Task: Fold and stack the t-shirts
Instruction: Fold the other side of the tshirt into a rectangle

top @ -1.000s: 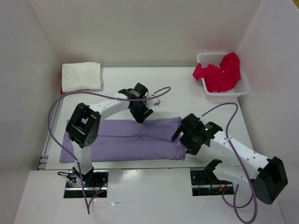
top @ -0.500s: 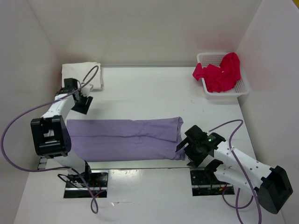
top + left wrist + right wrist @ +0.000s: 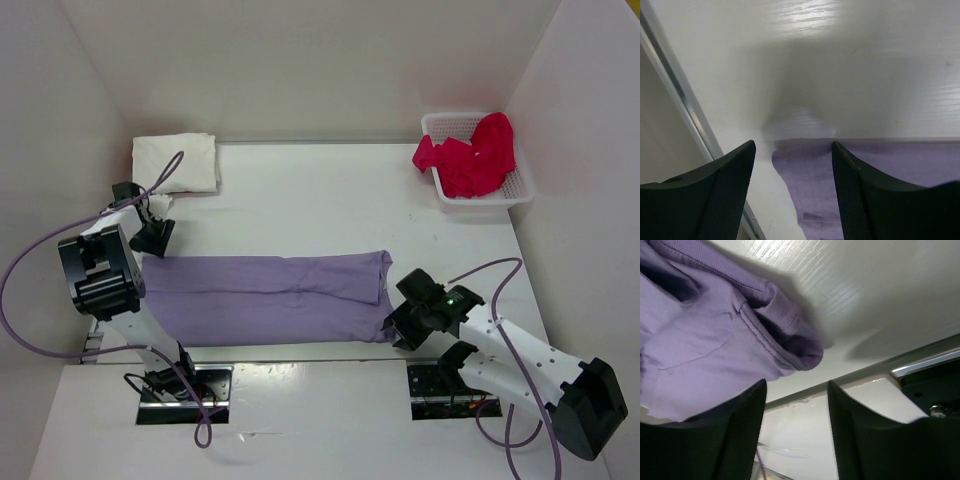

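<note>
**Left gripper**: the jaws stand released and hold nothing. They are just above the far left corner of the lavender t-shirt, and the corner's edge shows in the gap between them.

**Right gripper**: the jaws stand apart with no cloth pinched between them. They are low at the shirt's near right end, where the hems lie bunched in a thick roll close to the table's near edge.

**Work piece:** the lavender t-shirt lies as a long band running left to right across the near half of the table. An off-white t-shirt is folded at the far left. Pinkish red t-shirts are heaped in the white basket at the far right.

**Risks:**
- The left jaws cover little cloth, so a shallow bite may slip off the corner or take only the top layer.
- The rolled right end may yield one ply, which would open the band when lifted.
- The right fingers may strike the table edge.
- Uneven grips at the two ends would skew the next fold.
</note>
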### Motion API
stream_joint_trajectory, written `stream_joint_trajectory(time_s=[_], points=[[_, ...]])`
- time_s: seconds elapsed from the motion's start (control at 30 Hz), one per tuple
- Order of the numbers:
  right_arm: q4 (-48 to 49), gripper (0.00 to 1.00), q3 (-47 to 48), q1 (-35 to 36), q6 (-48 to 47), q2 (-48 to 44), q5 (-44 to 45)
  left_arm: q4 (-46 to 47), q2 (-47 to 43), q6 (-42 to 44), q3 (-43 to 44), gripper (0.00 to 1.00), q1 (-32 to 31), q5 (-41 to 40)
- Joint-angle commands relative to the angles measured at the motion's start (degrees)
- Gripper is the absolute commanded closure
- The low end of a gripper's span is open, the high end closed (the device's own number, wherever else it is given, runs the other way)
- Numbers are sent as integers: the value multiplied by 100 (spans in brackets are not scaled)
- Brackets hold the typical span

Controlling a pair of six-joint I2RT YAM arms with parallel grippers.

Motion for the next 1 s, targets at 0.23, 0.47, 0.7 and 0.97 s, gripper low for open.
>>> stream_joint_trajectory(time_s=[0.23,0.47,0.7,0.97], points=[[104,28,127,103,411,571,182,298,128,497,-146,30,511,13],[121,34,749,418,306,1204,357,298,128,734,-146,30,705,74],[103,30,1560,718,87,2144,850,298,128,787,-269,30,1047,233],[340,27,1280,647,-36,2391,850,184,128,902,-375,30,1302,285]])
